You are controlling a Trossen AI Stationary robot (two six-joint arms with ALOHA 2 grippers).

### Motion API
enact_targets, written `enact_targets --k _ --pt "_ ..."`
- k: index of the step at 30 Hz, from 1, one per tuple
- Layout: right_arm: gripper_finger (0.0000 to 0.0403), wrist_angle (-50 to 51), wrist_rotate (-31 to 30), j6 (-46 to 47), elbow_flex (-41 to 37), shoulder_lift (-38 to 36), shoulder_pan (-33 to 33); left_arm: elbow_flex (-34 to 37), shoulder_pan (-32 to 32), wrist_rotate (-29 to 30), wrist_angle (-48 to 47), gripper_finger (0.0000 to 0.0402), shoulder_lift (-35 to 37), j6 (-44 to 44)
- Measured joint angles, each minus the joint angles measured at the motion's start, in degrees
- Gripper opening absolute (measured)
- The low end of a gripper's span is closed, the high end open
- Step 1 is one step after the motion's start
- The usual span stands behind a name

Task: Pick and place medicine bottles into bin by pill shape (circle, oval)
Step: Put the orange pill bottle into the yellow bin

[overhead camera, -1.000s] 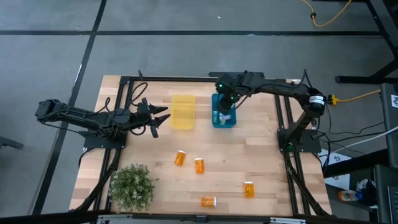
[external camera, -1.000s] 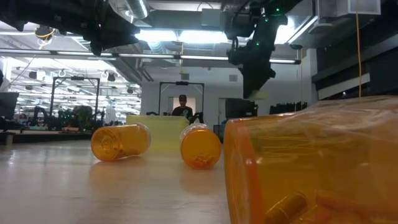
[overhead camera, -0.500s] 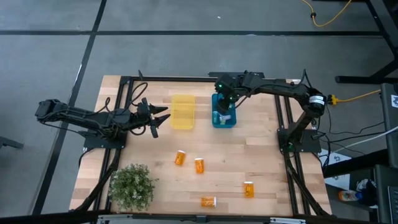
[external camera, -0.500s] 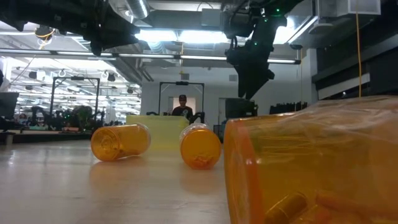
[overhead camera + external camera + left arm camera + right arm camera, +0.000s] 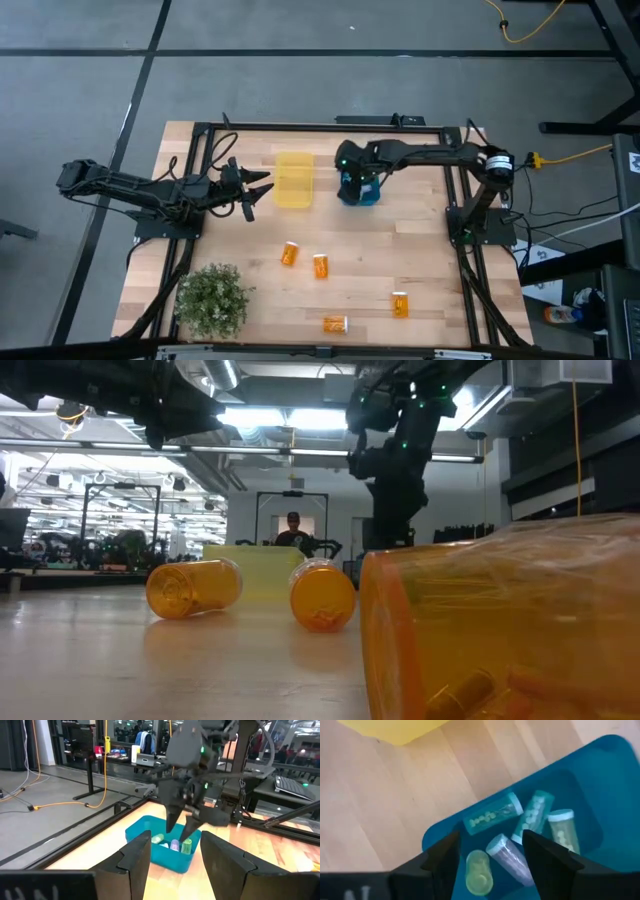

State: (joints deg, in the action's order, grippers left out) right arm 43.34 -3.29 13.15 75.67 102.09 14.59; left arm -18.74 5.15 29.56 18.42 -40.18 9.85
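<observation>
Four translucent orange medicine bottles (image 5: pixel 320 265) lie loose on the wooden table (image 5: pixel 420 250); being round, they may roll if nudged. The right gripper (image 5: pixel 181 831), fingers apart and empty, hangs over the blue plastic bin (image 5: pixel 600 780) and could clip its rim or the clear bottles (image 5: pixel 540 817) inside. The left gripper (image 5: pixel 258 188) waits partly open beside the yellow bin (image 5: pixel 294 180).

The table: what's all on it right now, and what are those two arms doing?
Orange bottles: four, translucent orange, lying loose on the table's near half.
Clear bottles: five, greenish or pale, lying inside the blue bin.
Blue bin: one, far side, right of the yellow bin.
Yellow bin: one, far side; contents cannot be seen.
Plant: one, green, near left corner.
Table: one, pale wood.
Person: one, in the room behind.
Left gripper: partly open, empty, left of the yellow bin.
Right gripper: open, empty, over the blue bin.
</observation>
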Motion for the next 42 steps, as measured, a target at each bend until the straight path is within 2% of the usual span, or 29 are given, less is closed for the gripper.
enact_targets --k 8,19,30,37,42 --pt "0.0216 -2.46 -0.10 0.04 -0.34 3.60 -0.92 0.00 -0.15 -0.02 0.02 0.0165 0.01 0.01" --pt "0.0216 -3.37 0.03 1.65 -0.24 3.89 -0.92 0.00 -0.15 -0.02 0.04 0.0165 0.01 0.00" --pt "0.0216 18.38 0.37 6.20 11.90 1.40 -2.30 0.00 -0.15 -0.02 0.04 0.0165 0.00 0.02" --pt "0.0216 27.60 6.71 9.75 11.97 -3.43 -4.97 0.00 -0.15 -0.03 0.02 0.0165 -0.01 0.04" --pt "0.0216 31.72 6.82 15.45 10.29 -6.88 -8.68 0.00 -0.15 -0.02 0.01 0.0165 -0.01 0.04"
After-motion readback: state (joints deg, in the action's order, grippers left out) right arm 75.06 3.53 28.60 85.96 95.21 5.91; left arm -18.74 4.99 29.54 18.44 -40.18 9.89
